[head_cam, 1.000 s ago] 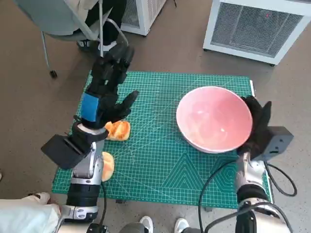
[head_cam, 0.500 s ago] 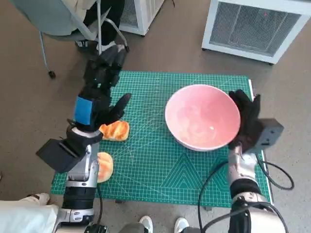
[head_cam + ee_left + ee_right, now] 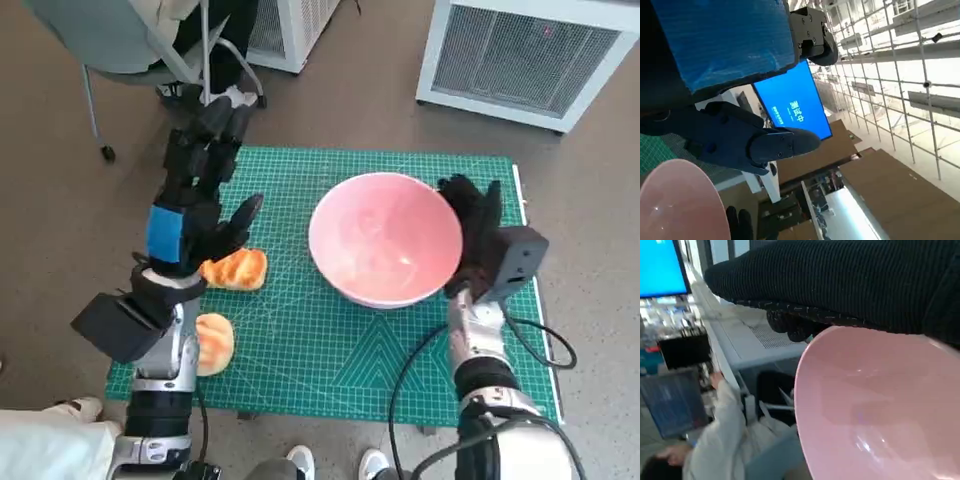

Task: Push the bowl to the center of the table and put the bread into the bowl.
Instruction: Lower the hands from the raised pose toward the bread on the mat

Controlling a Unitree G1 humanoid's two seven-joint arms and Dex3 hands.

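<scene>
Pink plastic bowl (image 3: pixel 385 238) has slid left, my gloved right hand (image 3: pixel 475 235) pressing it; open left hand (image 3: pixel 200 190) hovers over two bread rolls (image 3: pixel 235 268).

The bowl (image 3: pixel 385 240) is set on the cutting mat (image 3: pixel 330 340), a little right of the middle. The right hand (image 3: pixel 472 232) is pressed against its right side. Two pieces of bread (image 3: pixel 237 269) (image 3: pixel 213 343) are laid near the left edge (one behind the other). The left hand (image 3: pixel 195 195) is held above them.
</scene>
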